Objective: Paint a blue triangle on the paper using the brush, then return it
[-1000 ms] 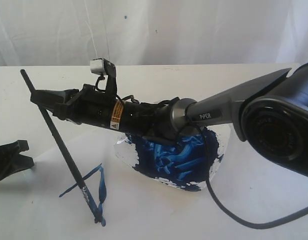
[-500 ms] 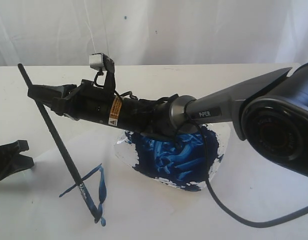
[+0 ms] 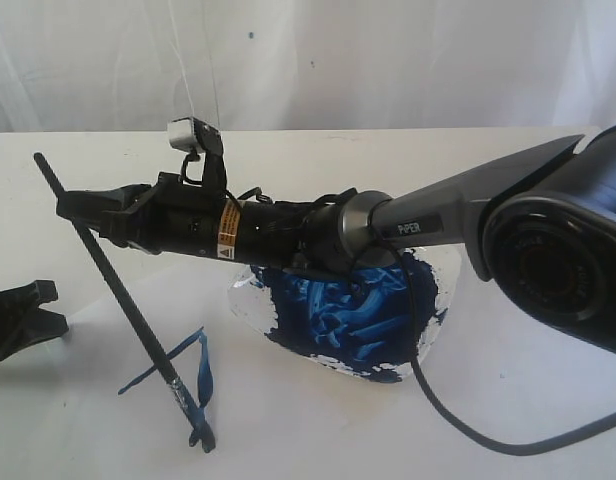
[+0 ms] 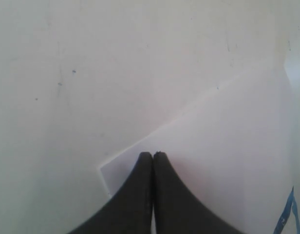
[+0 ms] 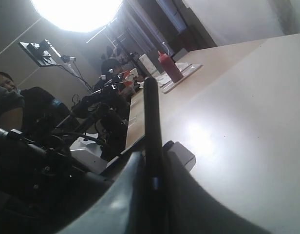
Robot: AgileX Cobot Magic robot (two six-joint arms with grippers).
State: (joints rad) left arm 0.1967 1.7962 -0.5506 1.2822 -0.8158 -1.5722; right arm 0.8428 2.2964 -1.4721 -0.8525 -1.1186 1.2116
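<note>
My right gripper (image 3: 76,207) reaches across to the left and is shut on the black handle of the brush (image 3: 118,296), which slants down to the paper (image 3: 288,420). Its bristle tip (image 3: 201,438) rests at the lower corner of the blue triangle (image 3: 205,380), a few thin blue strokes. In the right wrist view the brush (image 5: 151,117) stands clamped between the jaws of the right gripper (image 5: 153,158). My left gripper (image 3: 50,306) lies low at the left edge; its fingertips (image 4: 146,157) touch, shut on nothing, over a corner of the paper (image 4: 228,141).
A clear plate (image 3: 443,275) smeared with dark blue paint (image 3: 338,315) sits on the paper under the right forearm. A black cable (image 3: 458,425) loops over the table in front of it. A white curtain hangs behind. A red bottle (image 5: 169,66) stands far off.
The right gripper rose slightly, then dipped lower, and its wrist rolled a little to the left. The brush tip stayed at the strokes' lower corner. The left gripper has not moved.
</note>
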